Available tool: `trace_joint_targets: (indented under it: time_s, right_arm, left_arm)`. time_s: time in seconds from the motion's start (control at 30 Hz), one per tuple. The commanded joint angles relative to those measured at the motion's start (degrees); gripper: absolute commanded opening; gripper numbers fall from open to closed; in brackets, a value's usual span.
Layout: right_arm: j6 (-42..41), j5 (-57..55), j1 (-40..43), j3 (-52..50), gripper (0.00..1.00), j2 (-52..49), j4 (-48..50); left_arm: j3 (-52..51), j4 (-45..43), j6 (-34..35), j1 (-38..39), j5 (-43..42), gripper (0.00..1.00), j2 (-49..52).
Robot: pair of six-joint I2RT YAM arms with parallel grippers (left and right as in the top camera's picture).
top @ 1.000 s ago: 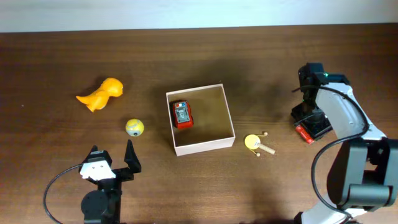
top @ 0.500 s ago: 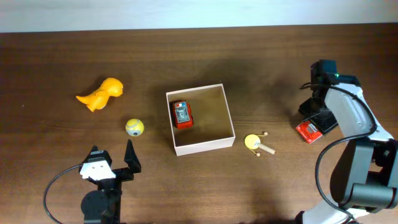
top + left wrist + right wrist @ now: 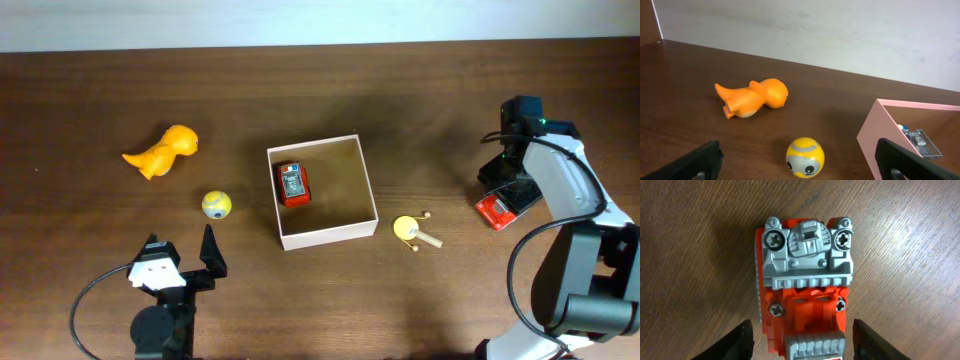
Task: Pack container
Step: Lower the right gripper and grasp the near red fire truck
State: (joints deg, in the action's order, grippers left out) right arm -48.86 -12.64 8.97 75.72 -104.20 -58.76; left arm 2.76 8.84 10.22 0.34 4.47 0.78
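Container sits mid-desk, a red car lying inside near the wall that faces the ball. Right end effector hangs open over a red truck on the desk, well apart from the container, its fingers either side and not touching. Left end effector stands wide open and empty near the ball; a dinosaur lies beyond.

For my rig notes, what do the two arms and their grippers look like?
The left arm is black, with a white wrist block and looping black cable. The right arm has white shells, black joints, a black cable. The left gripper and right gripper have black tapered fingers.
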Motion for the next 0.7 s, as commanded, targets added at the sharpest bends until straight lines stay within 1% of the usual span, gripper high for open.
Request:
trace_joint_targets:
  time_s: [0.0, 0.07, 0.67]
  right_arm:
    - [0.39, 0.46, 0.42, -0.48, 0.55, 0.15, 0.48]
    - [0.39, 1.03, 0.42, -0.5, 0.53, -0.11, 0.76]
    - [0.39, 3.26, 0.42, -0.94, 0.53, -1.09, 1.11]
  left_arm:
    - [-0.31, -0.17, -0.92, -0.28, -0.22, 0.99, -0.48]
    - [-0.31, -0.15, -0.92, -0.28, -0.22, 0.99, -0.48]
    - [-0.31, -0.15, -0.92, -0.28, -0.22, 0.99, -0.48]
